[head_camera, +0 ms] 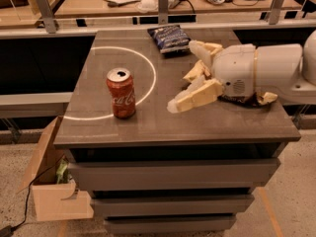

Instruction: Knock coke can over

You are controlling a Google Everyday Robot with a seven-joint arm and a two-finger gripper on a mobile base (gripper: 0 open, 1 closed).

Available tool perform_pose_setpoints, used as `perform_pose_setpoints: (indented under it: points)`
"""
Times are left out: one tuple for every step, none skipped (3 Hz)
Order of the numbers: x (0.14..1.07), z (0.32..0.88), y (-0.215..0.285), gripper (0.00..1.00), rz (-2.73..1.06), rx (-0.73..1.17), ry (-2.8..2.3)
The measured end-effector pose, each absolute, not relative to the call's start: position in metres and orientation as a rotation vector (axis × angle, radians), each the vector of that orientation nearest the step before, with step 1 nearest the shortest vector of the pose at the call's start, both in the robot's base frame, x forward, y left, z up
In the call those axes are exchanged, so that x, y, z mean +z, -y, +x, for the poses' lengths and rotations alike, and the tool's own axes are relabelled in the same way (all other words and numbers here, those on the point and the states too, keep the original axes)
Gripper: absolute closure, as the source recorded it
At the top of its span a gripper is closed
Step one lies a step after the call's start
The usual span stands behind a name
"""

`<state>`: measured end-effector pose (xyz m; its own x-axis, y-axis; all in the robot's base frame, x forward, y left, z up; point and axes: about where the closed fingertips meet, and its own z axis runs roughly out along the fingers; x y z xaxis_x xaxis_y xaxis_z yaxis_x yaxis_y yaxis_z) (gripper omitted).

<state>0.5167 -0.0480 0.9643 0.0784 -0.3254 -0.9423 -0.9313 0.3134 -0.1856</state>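
The coke can (121, 93) stands upright on the left part of the grey cabinet top (148, 122), inside a white ring of light. My gripper (185, 75) is to the right of the can, above the cabinet top, with its cream fingers (195, 97) spread apart and pointing left toward the can. A clear gap separates the fingertips from the can. The white arm comes in from the right edge.
A dark blue snack bag (169, 37) lies at the back of the cabinet top. A brown-and-yellow chip bag (261, 98) lies mostly hidden under the arm. An open cardboard box (52, 181) sits on the floor at left. Desks with clutter stand behind.
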Motion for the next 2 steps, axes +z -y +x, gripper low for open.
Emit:
perform_pose_setpoints:
  points:
    - [0.943,0.534,0.024,0.0,-1.172,0.724,-1.419]
    - [0.925,0.544,0.0,0.0,-1.145,0.782,-1.382]
